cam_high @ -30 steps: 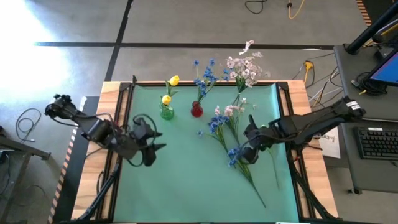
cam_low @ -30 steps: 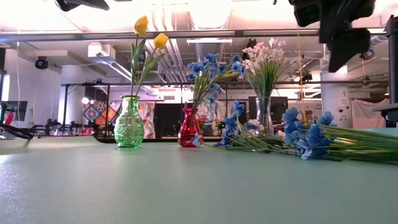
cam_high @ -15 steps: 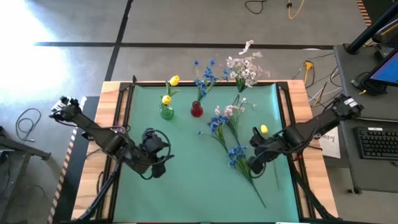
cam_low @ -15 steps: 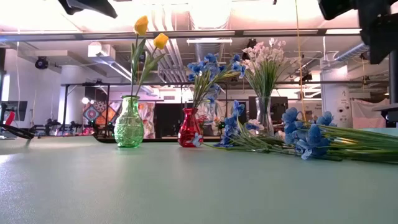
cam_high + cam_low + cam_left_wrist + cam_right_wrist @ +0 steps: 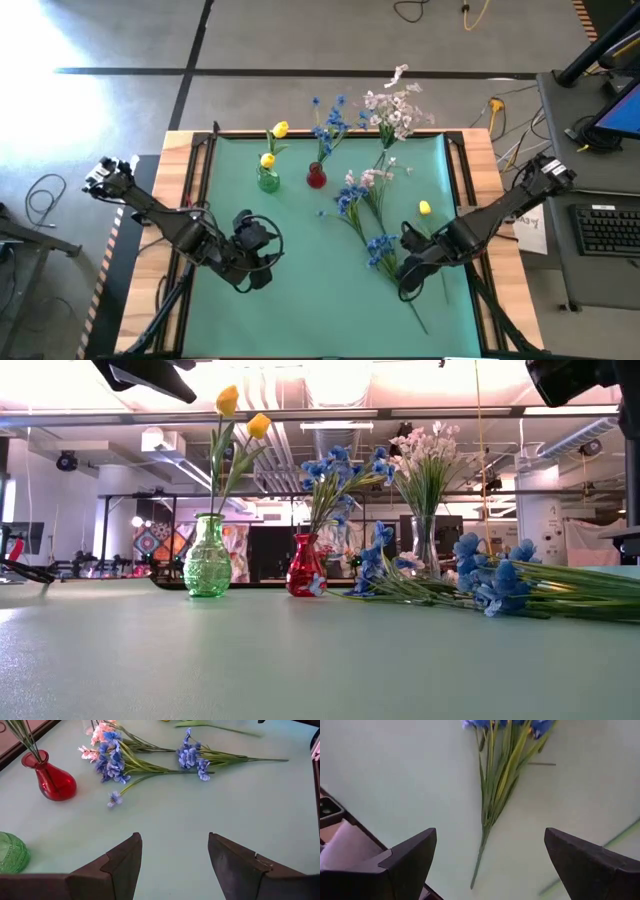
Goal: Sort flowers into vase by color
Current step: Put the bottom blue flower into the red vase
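Observation:
At the far side, a green vase (image 5: 268, 181) holds two yellow flowers (image 5: 279, 129). Next to it, a red vase (image 5: 316, 178) holds blue flowers (image 5: 328, 118), and a clear vase (image 5: 425, 547) holds pink-white sprays (image 5: 398, 108). Loose blue and pink flowers (image 5: 356, 193) lie flat on the green mat, along with a blue cluster (image 5: 378, 247) and a yellow bud (image 5: 424, 208). My right gripper (image 5: 407, 279) hangs open above the blue bundle's stem ends (image 5: 487, 827) and touches nothing. My left gripper (image 5: 258, 268) is open over bare mat, facing the red vase (image 5: 55, 782) and the loose flowers (image 5: 112, 762).
A black frame rail (image 5: 203, 190) and wooden table edges (image 5: 178, 150) border the green mat (image 5: 310, 300). Bare mat lies between the two grippers and toward the near edge. The green vase (image 5: 10, 852) stands close to my left gripper's far side.
My right gripper has gone toward the table's near edge, rolling its wrist and sinking a little, and this has uncovered the yellow bud. My left gripper has slid toward the table's right and near edges and come lower. Both have stayed open, and the flowers have not moved.

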### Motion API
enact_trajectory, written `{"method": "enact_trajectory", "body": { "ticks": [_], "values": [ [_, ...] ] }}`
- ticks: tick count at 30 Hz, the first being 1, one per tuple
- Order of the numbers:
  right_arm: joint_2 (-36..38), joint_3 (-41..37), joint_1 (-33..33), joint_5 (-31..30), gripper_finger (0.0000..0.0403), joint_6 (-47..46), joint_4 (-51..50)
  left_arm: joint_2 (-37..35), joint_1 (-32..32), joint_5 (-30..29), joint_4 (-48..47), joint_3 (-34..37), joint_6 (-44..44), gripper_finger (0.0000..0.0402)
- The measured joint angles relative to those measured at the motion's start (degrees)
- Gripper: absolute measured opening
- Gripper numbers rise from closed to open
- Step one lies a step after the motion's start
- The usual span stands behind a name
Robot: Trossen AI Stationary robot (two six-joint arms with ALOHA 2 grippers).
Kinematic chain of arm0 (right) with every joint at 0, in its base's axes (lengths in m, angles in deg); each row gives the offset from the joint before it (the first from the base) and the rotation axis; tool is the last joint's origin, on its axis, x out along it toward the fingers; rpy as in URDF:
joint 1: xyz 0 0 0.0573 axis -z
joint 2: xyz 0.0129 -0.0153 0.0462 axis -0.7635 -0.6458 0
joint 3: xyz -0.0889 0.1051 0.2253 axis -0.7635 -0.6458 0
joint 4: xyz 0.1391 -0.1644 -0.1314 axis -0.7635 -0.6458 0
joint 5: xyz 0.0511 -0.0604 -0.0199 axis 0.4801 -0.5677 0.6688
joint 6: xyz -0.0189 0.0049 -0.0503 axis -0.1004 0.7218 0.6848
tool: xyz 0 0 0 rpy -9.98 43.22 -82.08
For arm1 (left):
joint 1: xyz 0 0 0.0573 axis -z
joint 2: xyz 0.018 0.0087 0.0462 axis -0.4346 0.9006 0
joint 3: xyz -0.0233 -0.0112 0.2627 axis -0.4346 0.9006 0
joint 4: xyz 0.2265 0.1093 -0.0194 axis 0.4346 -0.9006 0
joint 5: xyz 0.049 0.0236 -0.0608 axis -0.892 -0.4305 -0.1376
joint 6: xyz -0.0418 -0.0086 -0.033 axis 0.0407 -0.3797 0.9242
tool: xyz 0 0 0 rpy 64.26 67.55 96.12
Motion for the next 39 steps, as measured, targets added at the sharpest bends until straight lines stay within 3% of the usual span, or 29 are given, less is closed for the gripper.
{"method": "enact_trajectory", "body": {
  "ticks": [12,39],
  "values": [
    [-3.3,0.0,0.0,0.8,0.0364,0.0,0.0,-0.1,0.0,0.0,0.1,0.0,0.3,0.0213],
    [-6.5,0.0,0.6,-4.3,0.0364,4.1,0.6,0.0,0.0,-3.0,1.2,0.0,0.3,0.0213]
  ]
}}
